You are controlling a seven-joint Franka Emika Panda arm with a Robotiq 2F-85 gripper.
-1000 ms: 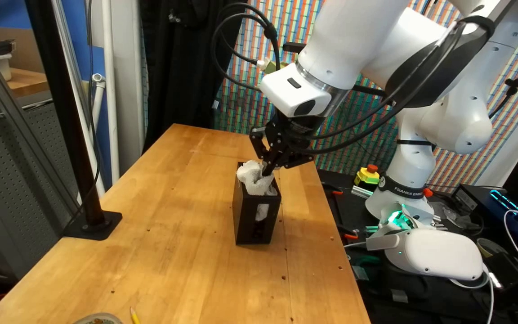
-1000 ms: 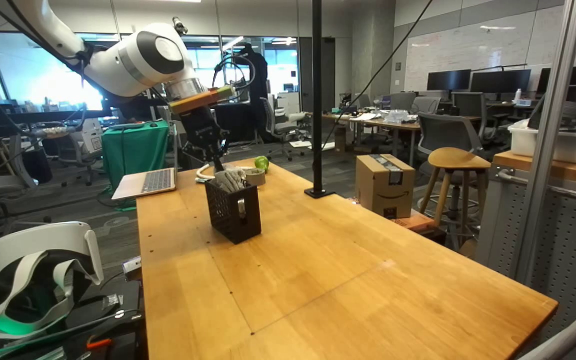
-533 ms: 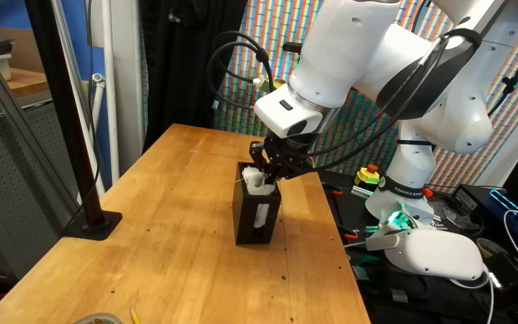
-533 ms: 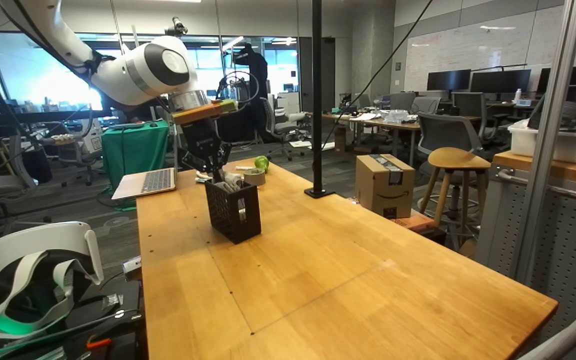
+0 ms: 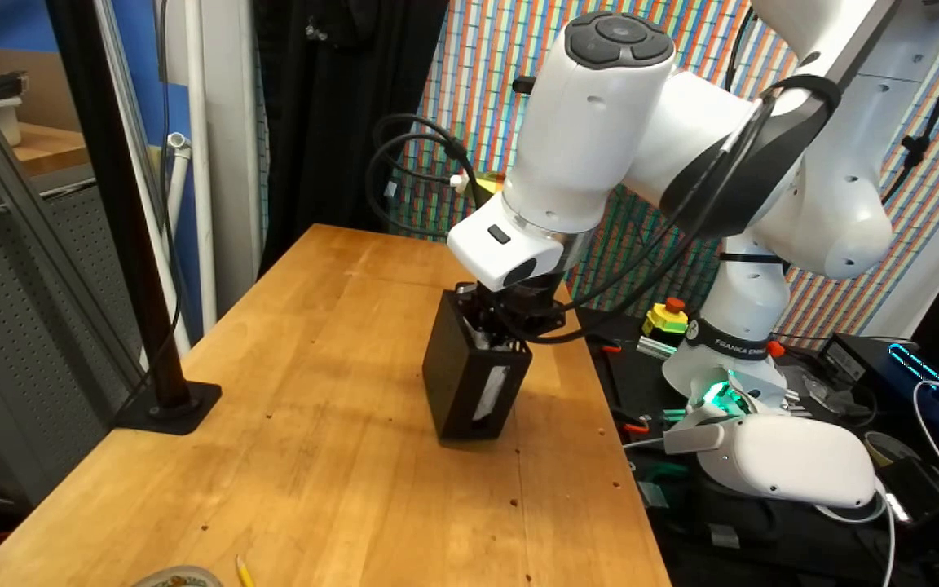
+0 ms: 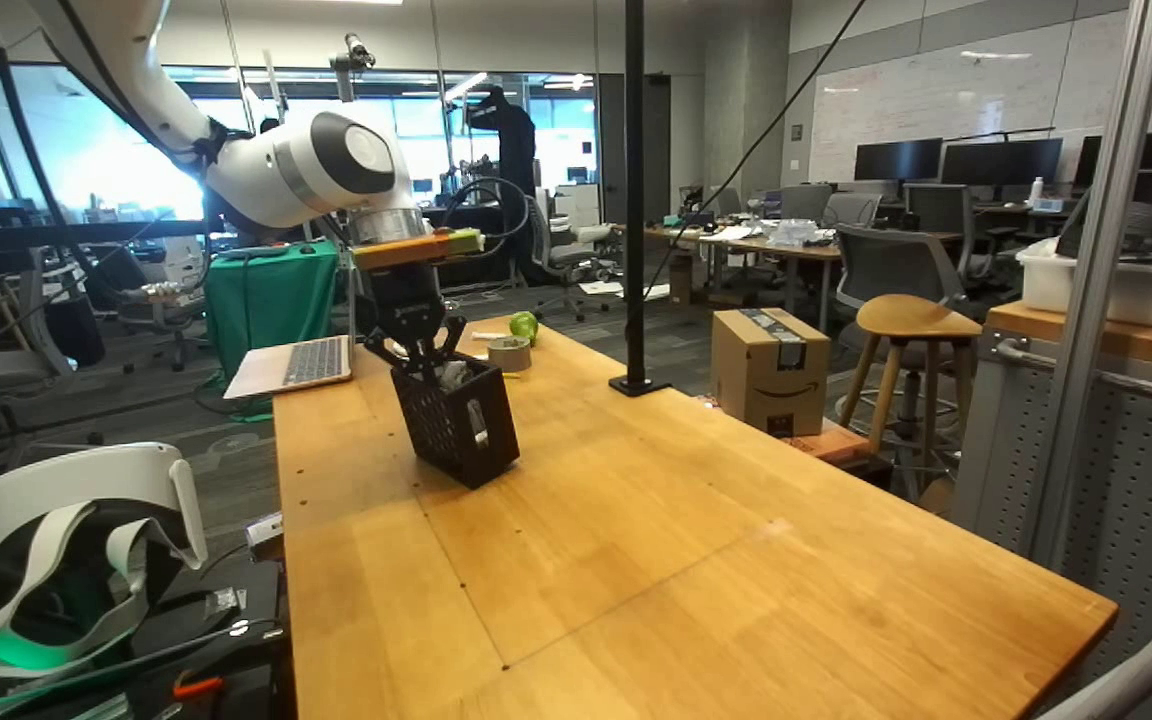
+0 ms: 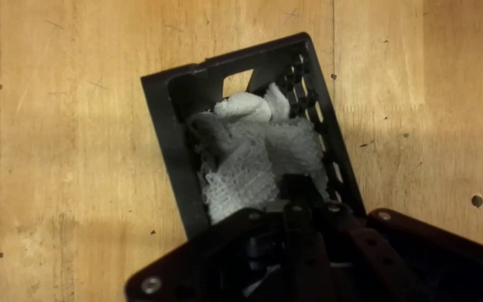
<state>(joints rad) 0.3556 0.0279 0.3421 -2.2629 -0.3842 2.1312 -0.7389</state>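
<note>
the fingers (image 7: 299,188) look closed; whether they pinch the white cloth (image 7: 241,180), inside the tilted box (image 5: 473,383) near the robot-side edge of the counter (image 5: 339,489), i cannot tell. avoid sideways pressure: the box could topple.

One black bin (image 5: 455,371), one pincer (image 7: 298,187), one laptop (image 6: 288,367), one headset (image 5: 797,461).

Both exterior views look slantwise down the surface (image 5: 315,456) from roughly opposite ends, sharing the black box (image 6: 458,428); the wrist view peers into it from close above.
</note>
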